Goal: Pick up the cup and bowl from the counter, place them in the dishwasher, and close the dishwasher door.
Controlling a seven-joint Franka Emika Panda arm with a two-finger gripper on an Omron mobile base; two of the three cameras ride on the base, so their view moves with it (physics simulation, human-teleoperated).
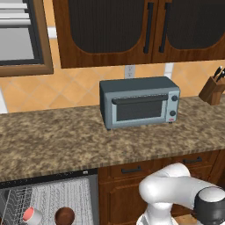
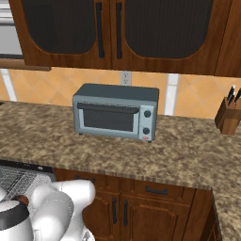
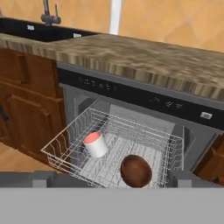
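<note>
The dishwasher (image 3: 131,94) stands open under the granite counter (image 3: 144,57), its white wire rack (image 3: 70,135) pulled out. In the rack the white cup (image 3: 95,144) with a pink-red inside lies tilted at the left. The dark brown bowl (image 3: 136,171) sits to its right, near the rack's front. From the left base view the cup (image 1: 31,215) and bowl (image 1: 64,216) show side by side under the black control strip (image 1: 48,176). My gripper (image 3: 113,181) hovers in front of the rack, open and holding nothing. The dishwasher door is out of view below the rack.
A grey-blue toaster oven (image 1: 139,102) stands at the back of the counter (image 1: 88,140), with a knife block (image 1: 213,90) to its right. A sink with a faucet (image 3: 48,17) lies left of the dishwasher. Dark wood cabinets (image 3: 26,109) flank the opening.
</note>
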